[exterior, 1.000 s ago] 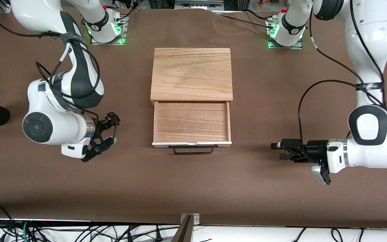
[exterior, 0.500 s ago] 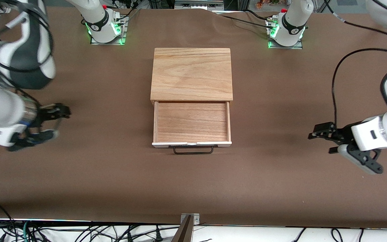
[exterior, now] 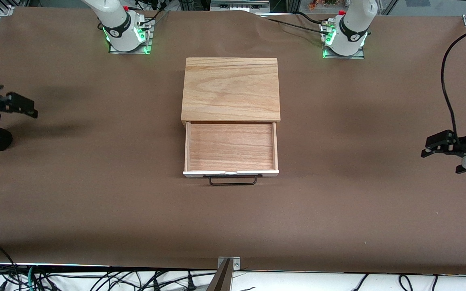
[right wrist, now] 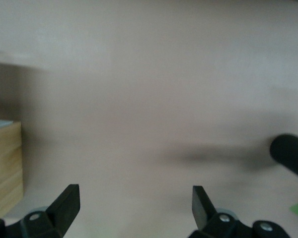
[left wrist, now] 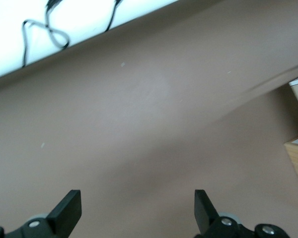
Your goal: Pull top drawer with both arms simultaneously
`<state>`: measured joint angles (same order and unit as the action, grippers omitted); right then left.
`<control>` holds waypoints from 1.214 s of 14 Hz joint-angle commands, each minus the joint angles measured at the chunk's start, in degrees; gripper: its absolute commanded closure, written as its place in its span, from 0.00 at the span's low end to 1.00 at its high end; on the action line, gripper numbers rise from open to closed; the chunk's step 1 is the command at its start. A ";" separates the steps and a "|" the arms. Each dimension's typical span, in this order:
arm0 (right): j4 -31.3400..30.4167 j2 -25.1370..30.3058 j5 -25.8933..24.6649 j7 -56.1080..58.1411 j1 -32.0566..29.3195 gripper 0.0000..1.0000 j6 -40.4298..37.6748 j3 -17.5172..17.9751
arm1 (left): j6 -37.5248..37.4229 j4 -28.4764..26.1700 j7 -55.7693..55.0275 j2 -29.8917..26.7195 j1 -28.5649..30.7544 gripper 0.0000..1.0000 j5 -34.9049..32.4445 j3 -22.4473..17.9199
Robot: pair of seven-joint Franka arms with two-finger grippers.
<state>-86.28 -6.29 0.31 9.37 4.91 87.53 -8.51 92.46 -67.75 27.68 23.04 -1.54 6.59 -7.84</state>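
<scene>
A brown bench (exterior: 338, 226) fills the scene, evenly lit. Along its near edge runs a white strip with tangled black cables (exterior: 95, 279) and a metal bracket (exterior: 228, 262) at mid-edge.

A big brown table (exterior: 95, 210) fills the view. A wooden cabinet (exterior: 231, 89) sits in the middle. Black cables (exterior: 95, 279) lie tangled along the table's near edge. Green lights (exterior: 146, 38) glow.

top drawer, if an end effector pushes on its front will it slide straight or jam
The top drawer is wide and shallow, so an off-centre push would probably skew it. A push near the middle of the handle should slide it in straight. It holds nothing, so it is likely light.
</scene>
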 commanded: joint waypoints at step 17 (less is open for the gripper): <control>-7.59 5.41 -1.90 -1.29 -1.04 0.00 1.68 3.15 | -10.55 -12.23 -24.07 -11.36 -0.66 0.00 -2.28 2.92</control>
<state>-94.99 -0.37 -1.42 8.69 4.19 89.71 -5.78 81.15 -78.05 4.19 13.19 -1.97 5.76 -5.17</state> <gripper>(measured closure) 0.000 0.000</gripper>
